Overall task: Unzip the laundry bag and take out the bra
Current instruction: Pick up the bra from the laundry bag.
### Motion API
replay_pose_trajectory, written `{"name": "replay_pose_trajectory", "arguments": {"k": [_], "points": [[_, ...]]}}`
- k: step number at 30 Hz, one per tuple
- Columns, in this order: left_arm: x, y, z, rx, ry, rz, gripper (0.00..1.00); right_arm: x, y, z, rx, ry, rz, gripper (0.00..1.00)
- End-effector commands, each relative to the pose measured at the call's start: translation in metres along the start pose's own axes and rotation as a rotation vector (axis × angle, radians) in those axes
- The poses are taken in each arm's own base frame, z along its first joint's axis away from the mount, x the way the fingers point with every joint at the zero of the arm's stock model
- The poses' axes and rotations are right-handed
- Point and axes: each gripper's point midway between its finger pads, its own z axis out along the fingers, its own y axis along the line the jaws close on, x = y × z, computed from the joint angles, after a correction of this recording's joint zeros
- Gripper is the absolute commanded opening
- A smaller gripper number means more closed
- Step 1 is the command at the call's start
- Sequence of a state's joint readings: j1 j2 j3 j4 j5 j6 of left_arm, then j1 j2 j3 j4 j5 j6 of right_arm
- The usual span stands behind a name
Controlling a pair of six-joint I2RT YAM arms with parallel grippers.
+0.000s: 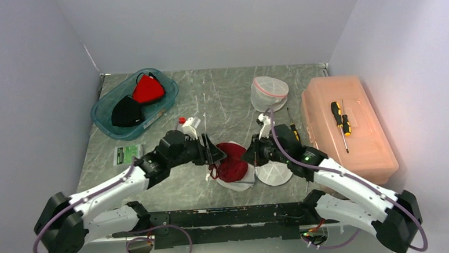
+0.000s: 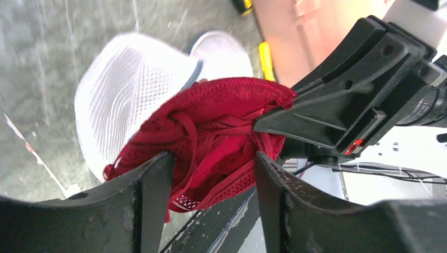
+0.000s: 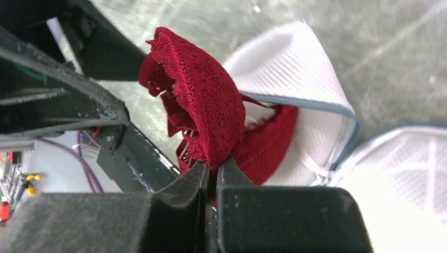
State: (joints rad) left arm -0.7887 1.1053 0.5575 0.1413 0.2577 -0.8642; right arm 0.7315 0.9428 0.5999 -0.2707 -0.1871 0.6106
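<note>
The dark red lace bra point(image 1: 231, 161) lies bunched on the opened white mesh laundry bag point(image 1: 274, 174) at the table's centre front. My right gripper point(image 3: 216, 167) is shut on the bra's point(image 3: 200, 100) lace edge and holds one cup lifted off the bag point(image 3: 300, 68). In the top view the right gripper point(image 1: 249, 157) is at the bra's right side. My left gripper point(image 1: 216, 156) is at its left side. In the left wrist view it point(image 2: 213, 182) is open, with the bra's point(image 2: 211, 126) lower edge and straps between its fingers point(image 2: 153, 195) and the bag point(image 2: 132, 89) behind.
A teal bin point(image 1: 102, 112) at back left holds a red and a black bra. A second mesh bag point(image 1: 268, 92) stands at the back. A salmon toolbox point(image 1: 362, 148) with a screwdriver point(image 1: 341, 120) on it is at right. A green packet point(image 1: 128, 153) lies at left.
</note>
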Motion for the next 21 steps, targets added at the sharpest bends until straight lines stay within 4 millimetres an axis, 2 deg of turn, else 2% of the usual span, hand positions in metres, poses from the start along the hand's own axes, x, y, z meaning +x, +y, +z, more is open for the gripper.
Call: {"name": "replay_pose_trajectory", "arguments": {"k": [1,10,16,21], "points": [[-0.048,-0.034,-0.035,-0.016,-0.127,0.133,0.67,-0.037,0.038,-0.033,-0.139,-0.117,-0.265,0.0],[-0.096,-0.095,-0.087,0.034,-0.216,0.316,0.83,-0.063,0.082,-0.089,-0.315,-0.324,-0.458,0.0],[-0.092,-0.113,-0.096,0.141,-0.23,0.206,0.92,-0.088,0.102,-0.122,-0.399,-0.563,-0.529,0.0],[-0.083,-0.119,-0.094,0.276,-0.175,0.111,0.94,-0.079,0.128,-0.141,-0.554,-0.603,-0.649,0.0]]}}
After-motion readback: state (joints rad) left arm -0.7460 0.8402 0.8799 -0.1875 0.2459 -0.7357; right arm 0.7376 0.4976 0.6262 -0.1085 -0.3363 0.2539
